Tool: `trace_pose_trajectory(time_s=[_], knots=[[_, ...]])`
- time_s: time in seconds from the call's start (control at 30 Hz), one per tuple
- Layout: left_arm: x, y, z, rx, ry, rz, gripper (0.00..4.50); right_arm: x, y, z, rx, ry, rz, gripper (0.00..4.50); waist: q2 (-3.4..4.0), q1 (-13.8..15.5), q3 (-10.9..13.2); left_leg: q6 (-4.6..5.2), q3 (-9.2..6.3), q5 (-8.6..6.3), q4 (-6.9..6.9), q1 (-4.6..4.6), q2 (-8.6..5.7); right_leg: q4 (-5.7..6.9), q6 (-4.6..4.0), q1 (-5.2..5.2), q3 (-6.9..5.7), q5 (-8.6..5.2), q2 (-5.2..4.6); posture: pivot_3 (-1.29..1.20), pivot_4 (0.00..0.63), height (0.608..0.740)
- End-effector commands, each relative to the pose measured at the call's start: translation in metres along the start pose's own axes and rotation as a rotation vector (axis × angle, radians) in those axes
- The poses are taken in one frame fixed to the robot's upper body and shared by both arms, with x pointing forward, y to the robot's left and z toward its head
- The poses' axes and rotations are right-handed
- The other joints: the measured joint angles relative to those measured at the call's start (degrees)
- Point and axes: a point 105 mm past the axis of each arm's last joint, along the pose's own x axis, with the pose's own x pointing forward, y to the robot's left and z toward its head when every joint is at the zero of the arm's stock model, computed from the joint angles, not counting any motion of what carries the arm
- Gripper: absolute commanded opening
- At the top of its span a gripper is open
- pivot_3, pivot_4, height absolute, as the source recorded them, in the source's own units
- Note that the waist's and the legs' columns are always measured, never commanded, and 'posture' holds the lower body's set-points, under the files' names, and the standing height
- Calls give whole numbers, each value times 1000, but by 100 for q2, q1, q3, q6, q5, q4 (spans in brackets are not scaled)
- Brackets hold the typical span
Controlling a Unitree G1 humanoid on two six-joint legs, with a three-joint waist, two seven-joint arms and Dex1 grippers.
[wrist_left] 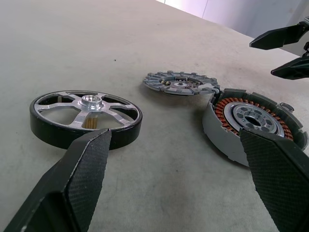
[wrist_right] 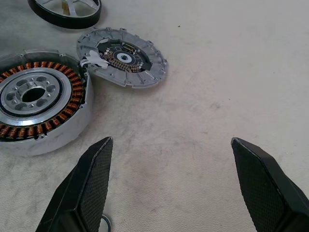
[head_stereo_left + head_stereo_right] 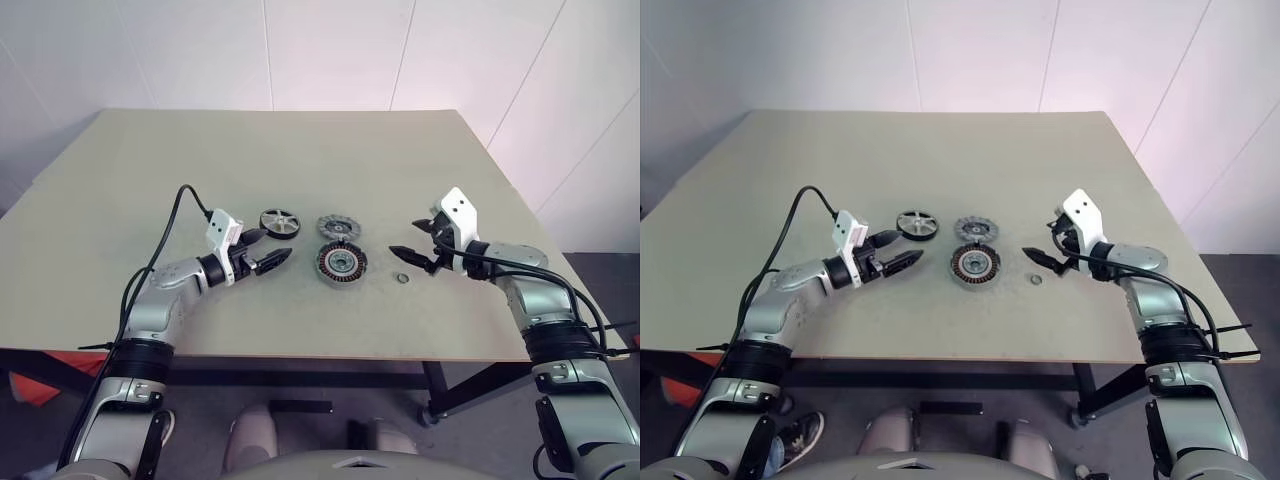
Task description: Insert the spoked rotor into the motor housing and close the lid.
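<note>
Spoked rotor (image 3: 279, 221) — black-rimmed, silver-spoked wheel — lies beside the grey ribbed lid (image 3: 338, 227) and copper-wound round motor housing (image 3: 341, 263); left gripper (image 3: 268, 250) and right gripper (image 3: 412, 243) — fingers spread, empty.

No text, label, brand, number or sign can be read anywhere. The parts on the tabletop (image 3: 300, 150) carry no legible markings.

Bright even light, soft shadows, sharp
</note>
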Motion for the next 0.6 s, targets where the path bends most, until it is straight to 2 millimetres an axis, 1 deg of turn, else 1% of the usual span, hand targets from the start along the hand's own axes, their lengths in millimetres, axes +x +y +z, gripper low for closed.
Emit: trace_pose_trajectory(time_s=[0.03, 0.37, 0.43, 0.5, 0.6], knots=[[2, -1, 16, 39, -39, -12, 4469, -3, -3, 17, -37, -45, -7, 4410, 0, 0, 0, 0, 0, 0, 0, 0, 0, 0, 0, 0, 0, 0, 0, 0, 0, 740], [2, -3, 14, 40, -39, -8, 4469, -3, -2, 14, -40, -37, -4, 4410, 0, 0, 0, 0, 0, 0, 2, 0, 0, 1, 0, 0, 0, 0, 0, 0, 0, 740], [1, -3, 14, 41, -39, -8, 4469, -5, 2, 12, -35, -33, 5, 4410, 0, 0, 0, 0, 0, 0, 2, 0, 0, 2, 0, 0, 0, 0, 0, 0, 0, 740], [0, -2, 14, 42, -37, -4, 4469, -7, 9, 7, -28, -20, 33, 4410, 0, 2, 0, 0, 0, 0, 2, 0, 0, 2, 0, 0, 0, 0, 0, 0, 0, 740], [-2, -2, 14, 43, -34, 0, 4469, -12, 21, -8, -25, 24, 63, 4410, 0, 14, 0, 1, 0, -1, 2, -1, 0, 0, 0, 1, 0, 0, 0, 0, 0, 740]])
